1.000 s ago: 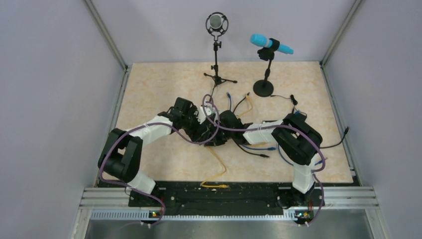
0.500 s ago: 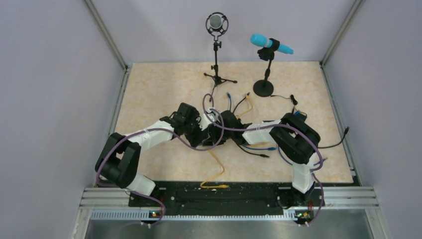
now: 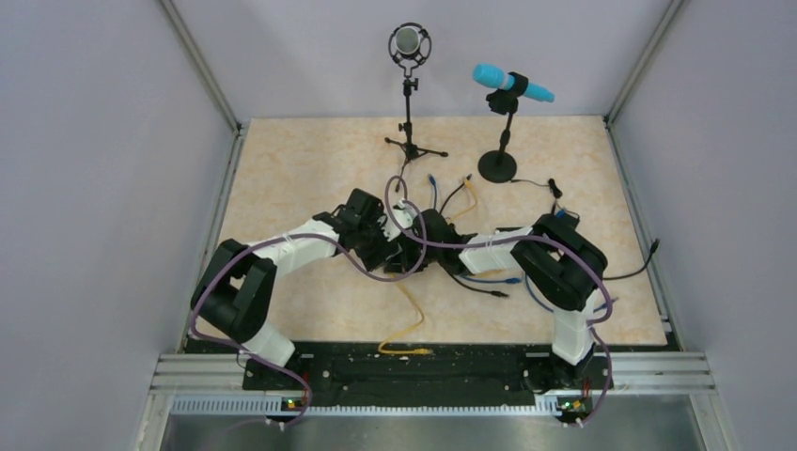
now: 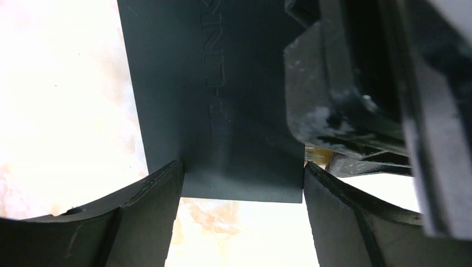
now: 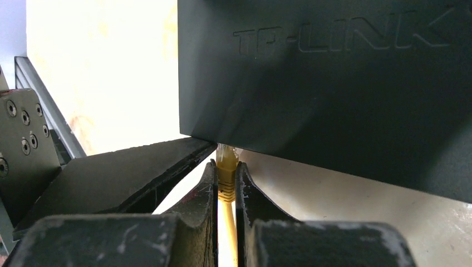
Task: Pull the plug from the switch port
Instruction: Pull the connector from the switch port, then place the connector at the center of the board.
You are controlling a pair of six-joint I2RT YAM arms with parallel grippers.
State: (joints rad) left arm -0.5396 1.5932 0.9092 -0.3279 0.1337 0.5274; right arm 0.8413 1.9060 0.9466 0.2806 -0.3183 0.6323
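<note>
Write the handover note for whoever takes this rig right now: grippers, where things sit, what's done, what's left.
Left gripper: closed across the near end of the black switch, one finger against each side, bracing it.
Right gripper: shut on the yellow plug, right at the switch's edge.
Done: both grips are set.
Left: the plug still looks seated in the switch. Probably pull it straight back along its yellow cable while the left gripper holds the switch in place.
</note>
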